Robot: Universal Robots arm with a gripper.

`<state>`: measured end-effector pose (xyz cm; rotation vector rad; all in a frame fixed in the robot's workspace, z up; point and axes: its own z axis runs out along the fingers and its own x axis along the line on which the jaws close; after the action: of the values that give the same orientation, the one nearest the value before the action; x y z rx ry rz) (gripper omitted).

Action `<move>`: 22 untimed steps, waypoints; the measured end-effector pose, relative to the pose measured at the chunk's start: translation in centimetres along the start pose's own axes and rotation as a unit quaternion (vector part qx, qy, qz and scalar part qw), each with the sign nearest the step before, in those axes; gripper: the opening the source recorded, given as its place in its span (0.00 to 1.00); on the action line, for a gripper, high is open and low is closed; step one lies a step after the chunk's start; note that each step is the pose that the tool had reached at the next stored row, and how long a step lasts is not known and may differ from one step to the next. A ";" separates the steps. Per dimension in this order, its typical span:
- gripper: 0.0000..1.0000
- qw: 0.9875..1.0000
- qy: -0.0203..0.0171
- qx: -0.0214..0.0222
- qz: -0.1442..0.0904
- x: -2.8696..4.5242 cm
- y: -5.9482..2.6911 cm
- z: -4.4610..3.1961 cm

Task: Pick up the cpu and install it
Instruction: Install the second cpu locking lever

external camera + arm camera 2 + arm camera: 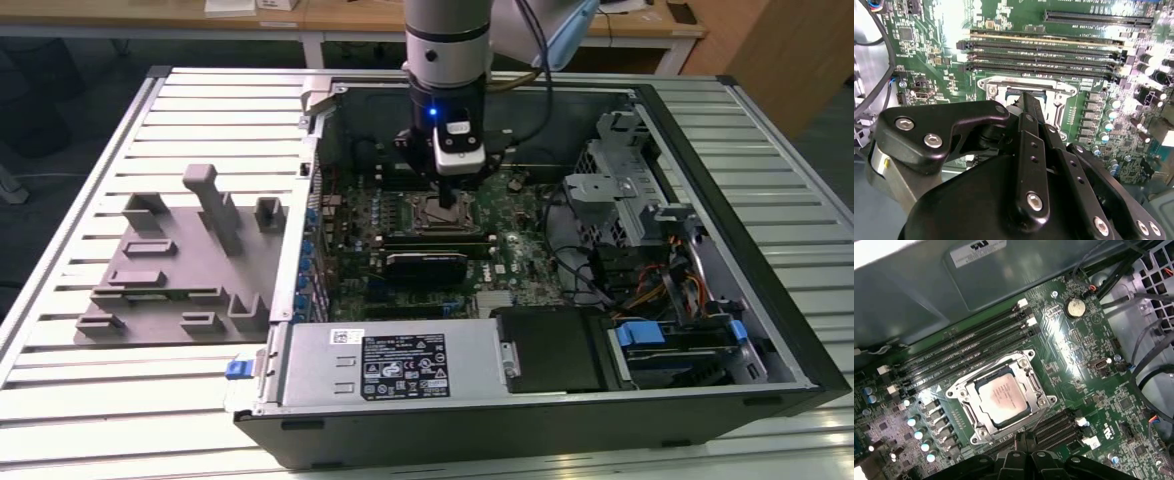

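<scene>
The cpu (pixel 1002 399), a silver square with a pale rim, lies flat inside the metal socket frame (pixel 1026 360) on the green motherboard (pixel 1079 365). In the first wrist view my gripper (pixel 1023 437) hangs just off the socket's edge, apart from the chip, with its black fingers (pixel 1019 439) together and nothing between them. In the exterior view the gripper (pixel 449 200) points straight down over the socket (pixel 438 214) in the middle of the open computer case (pixel 747 330). My fingers (pixel 1026 102) cover part of the socket bracket (pixel 1004 82) in the second wrist view.
Memory slots (pixel 969 347) run along both sides of the socket. A grey power supply box (pixel 387 365) with a white label fills the case's front. Drive cages and cables (pixel 641 250) crowd the exterior view's right. A grey moulded fixture (pixel 174 260) sits on the slatted table, left.
</scene>
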<state>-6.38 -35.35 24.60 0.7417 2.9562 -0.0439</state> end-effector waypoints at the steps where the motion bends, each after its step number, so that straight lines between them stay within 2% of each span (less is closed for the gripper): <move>1: 0.11 1.000 0.000 0.000 0.000 -0.06 -0.11 0.01; 7: 0.11 1.000 0.000 -0.001 -0.005 -0.39 -0.80 0.13; 12: 0.11 1.000 0.000 -0.002 -0.024 -0.35 -1.11 0.49; 18: 0.11 0.999 0.000 -0.005 -0.054 -0.22 -1.32 0.91; 22: 0.11 0.997 0.000 -0.007 -0.073 -0.07 -1.49 1.15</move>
<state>-6.93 -36.75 23.47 0.5220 3.0011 -0.0329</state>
